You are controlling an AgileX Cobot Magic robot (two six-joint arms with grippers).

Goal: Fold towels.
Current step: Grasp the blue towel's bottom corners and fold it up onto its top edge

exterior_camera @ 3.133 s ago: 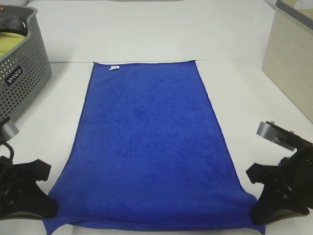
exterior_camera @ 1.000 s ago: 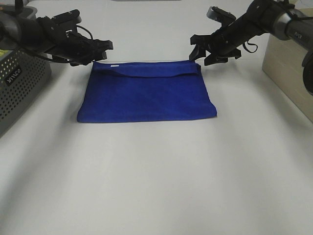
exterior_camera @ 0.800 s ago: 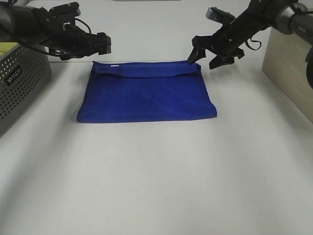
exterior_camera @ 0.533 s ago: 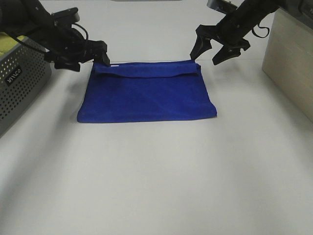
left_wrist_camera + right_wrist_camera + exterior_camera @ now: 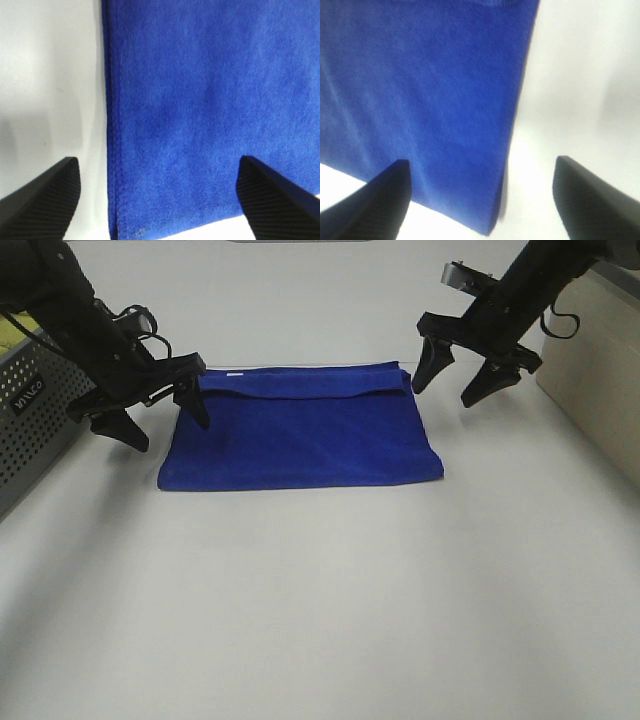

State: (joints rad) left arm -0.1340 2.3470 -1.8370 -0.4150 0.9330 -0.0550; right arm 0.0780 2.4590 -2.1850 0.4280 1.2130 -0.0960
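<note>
The basket point(image 5: 45, 390) stands at far left. The left gripper point(image 5: 169, 430) has its jaws spread wide across the towel's left edge and holds nothing. The towel point(image 5: 300, 440) lies folded flat on the table point(image 5: 320, 620), past centre. Its long axis runs left to right, with the tag point(image 5: 234, 373) at the far-left corner. The right gripper point(image 5: 445, 392) is spread wide across the right edge, empty.

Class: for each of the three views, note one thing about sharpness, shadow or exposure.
Exterior high: even light, only soft grey shadows on the table beside the towel. Left wrist: fairly sharp, the towel's hem stitching shows. Right wrist: softer, the towel's pile looks smeared and the table is blown out white.
</note>
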